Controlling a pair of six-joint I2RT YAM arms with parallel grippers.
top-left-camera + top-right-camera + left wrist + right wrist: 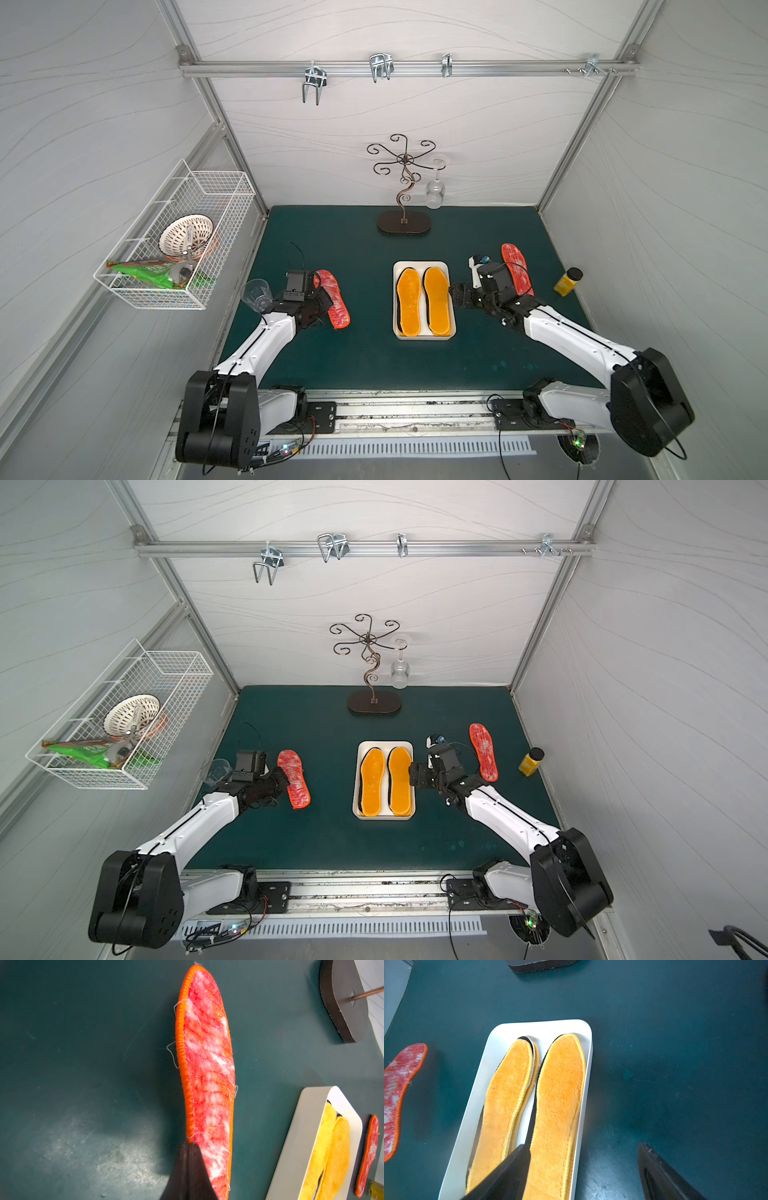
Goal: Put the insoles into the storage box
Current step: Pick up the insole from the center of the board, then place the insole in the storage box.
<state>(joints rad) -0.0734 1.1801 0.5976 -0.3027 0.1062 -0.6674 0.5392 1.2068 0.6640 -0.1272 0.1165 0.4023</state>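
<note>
Left tool [190,1147] is clamped on the red insole [207,1064] at its long left edge, near the middle; thin, light and probably floppy, it may sag. Right tool [582,1151] stands wide open, empty, at the storage box's [500,1032] right rim.

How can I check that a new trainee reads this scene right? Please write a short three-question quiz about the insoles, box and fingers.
1. True or false: the left fingers grip a red insole.
2. Which lie on top in the storage box? A black ones, B orange insoles, C red ones.
3. Fill in: the right fingers stand ____.
Key: 1 true; 2 B; 3 open.
</note>
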